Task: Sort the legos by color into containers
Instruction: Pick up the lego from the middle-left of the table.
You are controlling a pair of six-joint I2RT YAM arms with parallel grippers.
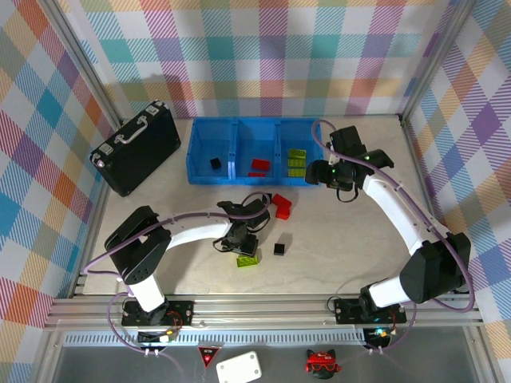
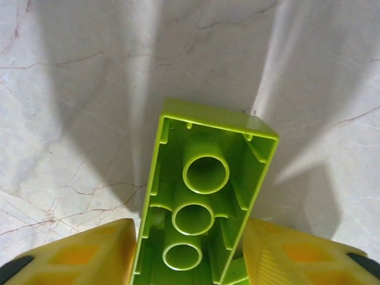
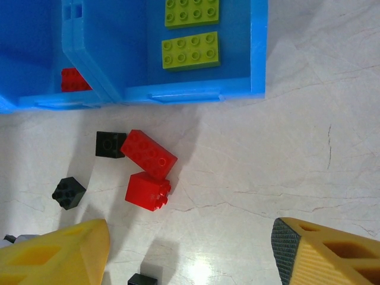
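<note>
Left gripper (image 2: 189, 240) is closing around a lime brick (image 2: 202, 196), its hollow underside showing three tubes. Right gripper (image 3: 190, 231) gapes empty, tray (image 3: 196, 95) at its twelve o'clock.

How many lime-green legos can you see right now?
3. Two green legos lie in the right compartment of the blue tray; a third green lego sits on the table between the fingers of the left gripper. More could be hidden.
</note>
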